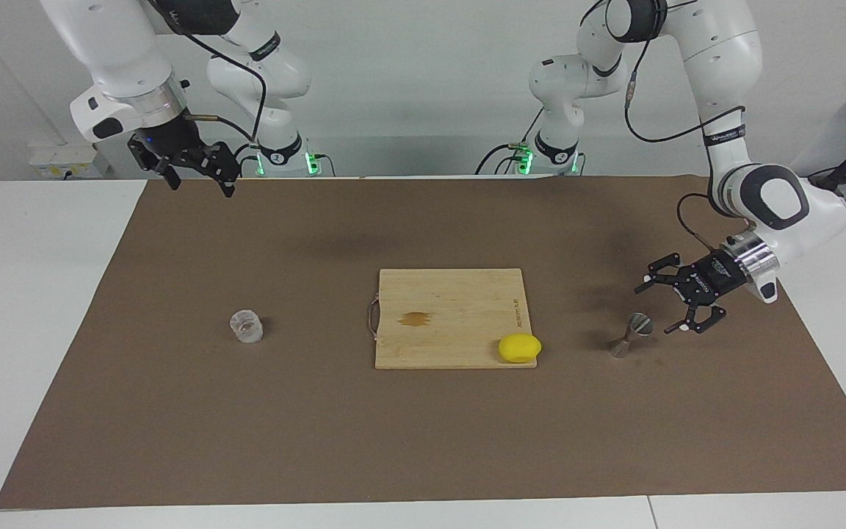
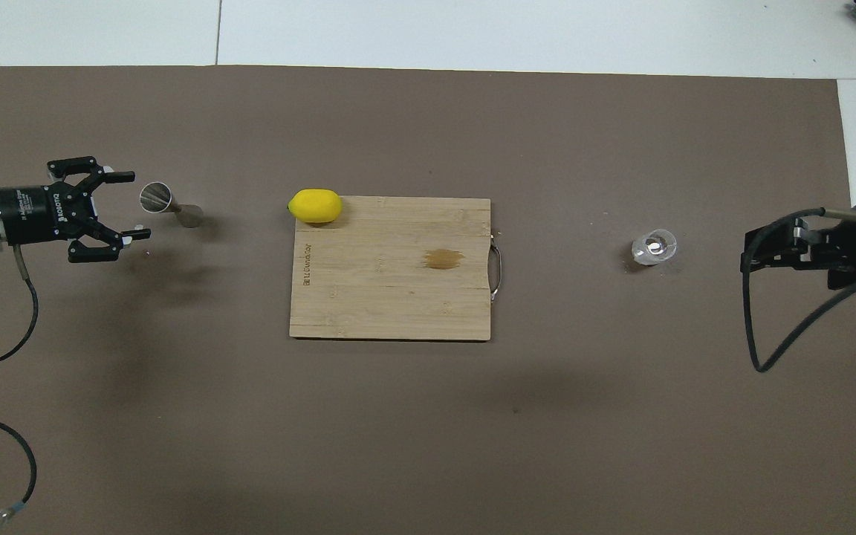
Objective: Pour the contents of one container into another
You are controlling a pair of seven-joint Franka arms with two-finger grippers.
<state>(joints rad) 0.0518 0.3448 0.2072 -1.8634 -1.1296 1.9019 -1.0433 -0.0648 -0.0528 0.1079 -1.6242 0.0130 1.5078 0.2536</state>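
The clear glass cup [image 1: 247,326] [image 2: 654,247] stands upright on the brown mat toward the right arm's end. At the left arm's end stands the silver hourglass jigger [image 1: 630,336] [image 2: 168,204]. My left gripper [image 1: 656,308] [image 2: 138,206] hangs low just beside the jigger, lying sideways with its open fingers pointed at the jigger's upper cone and not touching it. My right gripper [image 1: 201,184] [image 2: 770,249] waits raised over the mat's edge at the right arm's end, open and holding nothing.
A wooden cutting board [image 1: 452,294] [image 2: 391,297] with a small brown stain lies mid-table between the cup and the jigger. A yellow lemon [image 1: 519,347] [image 2: 316,206] rests on the board's corner nearest the jigger. The brown mat [image 1: 423,441] covers the table.
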